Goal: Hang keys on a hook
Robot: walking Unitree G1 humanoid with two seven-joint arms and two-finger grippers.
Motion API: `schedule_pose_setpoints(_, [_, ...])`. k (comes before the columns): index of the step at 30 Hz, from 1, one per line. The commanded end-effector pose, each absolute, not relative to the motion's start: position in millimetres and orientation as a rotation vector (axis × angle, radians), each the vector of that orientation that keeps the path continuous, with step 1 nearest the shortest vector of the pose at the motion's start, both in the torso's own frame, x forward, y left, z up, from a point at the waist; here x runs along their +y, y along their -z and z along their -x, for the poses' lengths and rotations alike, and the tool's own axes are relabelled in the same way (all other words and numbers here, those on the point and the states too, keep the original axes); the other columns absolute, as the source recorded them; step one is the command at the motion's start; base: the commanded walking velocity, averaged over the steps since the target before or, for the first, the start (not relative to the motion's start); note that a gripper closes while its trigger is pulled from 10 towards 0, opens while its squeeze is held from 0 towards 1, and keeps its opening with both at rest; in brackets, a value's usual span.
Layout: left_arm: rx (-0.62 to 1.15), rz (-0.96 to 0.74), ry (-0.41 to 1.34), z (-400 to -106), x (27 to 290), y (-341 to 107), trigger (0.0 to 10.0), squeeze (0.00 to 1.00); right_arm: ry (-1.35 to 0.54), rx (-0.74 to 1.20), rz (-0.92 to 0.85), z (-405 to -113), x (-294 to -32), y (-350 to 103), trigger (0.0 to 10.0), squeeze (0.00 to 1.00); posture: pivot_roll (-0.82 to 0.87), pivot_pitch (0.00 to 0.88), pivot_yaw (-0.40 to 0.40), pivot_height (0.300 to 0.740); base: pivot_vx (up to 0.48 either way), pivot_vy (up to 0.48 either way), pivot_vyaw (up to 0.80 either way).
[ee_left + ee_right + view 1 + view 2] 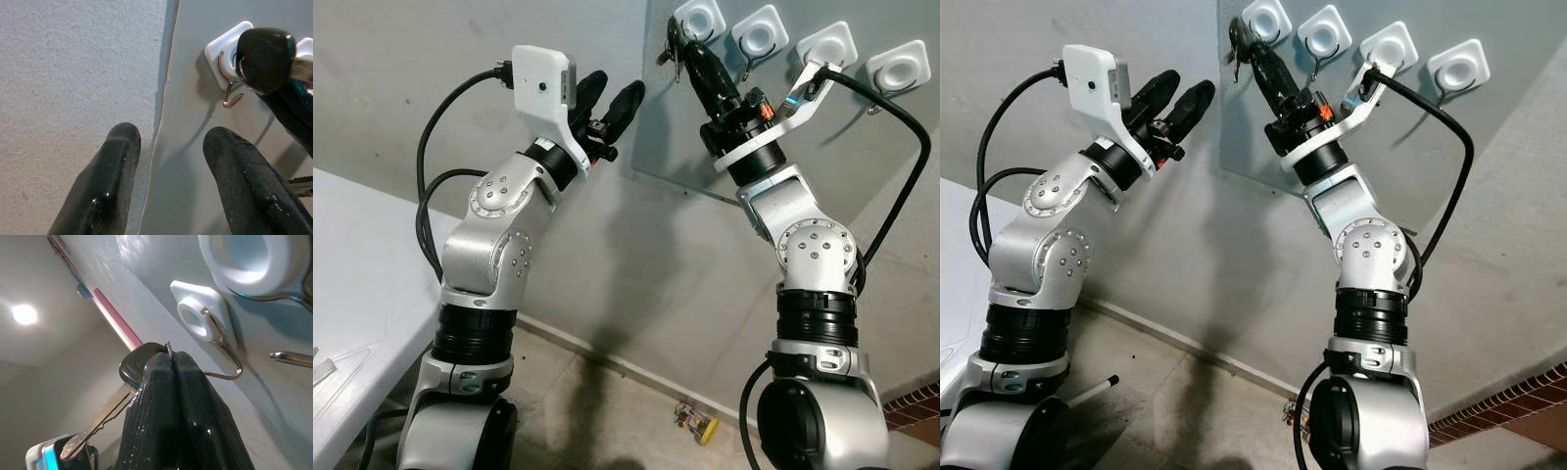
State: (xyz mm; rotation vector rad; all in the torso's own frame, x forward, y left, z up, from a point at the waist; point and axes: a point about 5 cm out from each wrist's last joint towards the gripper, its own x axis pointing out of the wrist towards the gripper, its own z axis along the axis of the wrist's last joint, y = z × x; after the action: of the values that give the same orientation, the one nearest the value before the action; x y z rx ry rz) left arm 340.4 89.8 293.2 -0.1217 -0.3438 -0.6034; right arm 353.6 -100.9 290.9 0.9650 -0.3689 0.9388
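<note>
Right now your right gripper (pixel 681 44) is up at the grey board (pixel 822 147) on the wall, its two black fingers pinched tight together on the key (pixel 139 366) by its black head, with the blade trailing back toward the wrist. It sits just beside the leftmost hook (pixel 230 93) of the four white-based ones, not yet on it as far as you can judge. To finish this well, you want the small ring at the top of the key head to meet the upturned wire tip, so bring the key slightly above the tip, ease it toward the board, then lower until the wire carries the weight before you let the fingers part. Keep the motion slow; the wire is thin and the head could slide off sideways. Your left gripper (pixel 610 103) hovers near the board's left edge with its fingers set well apart and holding nothing; keep it clear so it does not nudge the key. Mind what you cannot see: the pinched fingers cover most of the ring in the right wrist view, so whether it has already caught the wire is hard to tell, and from the head cameras the key is little more than a dark shape against the hook. A small object on the floor (pixel 697 423) below is too small to identify.
</note>
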Motion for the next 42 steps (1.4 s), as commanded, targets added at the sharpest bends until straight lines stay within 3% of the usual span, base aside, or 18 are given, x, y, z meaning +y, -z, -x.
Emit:
schedule_pose_setpoints(1, [-0.377, 0.117, 0.614, -338, 86, -303, 10.0, 0.00, -0.962, -0.392, -0.973, -350, -102, -292, 10.0, 0.00, 0.02, 0.109, -0.050, 0.740, 0.000, 0.000, 0.00])
schedule_pose_setpoints(19, [-0.388, 0.128, 0.610, -337, 86, -304, 10.0, 0.00, -1.122, -0.364, -0.920, -328, -91, -280, 10.0, 0.00, 0.02, 0.102, -0.055, 0.740, 0.000, 0.000, 0.00])
schedule_pose_setpoints(28, [-0.389, 0.132, 0.612, -337, 85, -305, 10.0, 0.00, -1.115, -0.371, -0.931, -328, -92, -281, 10.0, 0.00, 0.01, 0.103, -0.053, 0.740, 0.000, 0.000, 0.00])
schedule_pose_setpoints(42, [-0.391, 0.134, 0.604, -337, 87, -305, 10.0, 0.00, -0.906, -0.345, -1.038, -339, -94, -276, 10.0, 0.00, 0.02, 0.109, -0.055, 0.740, 0.000, 0.000, 0.00])
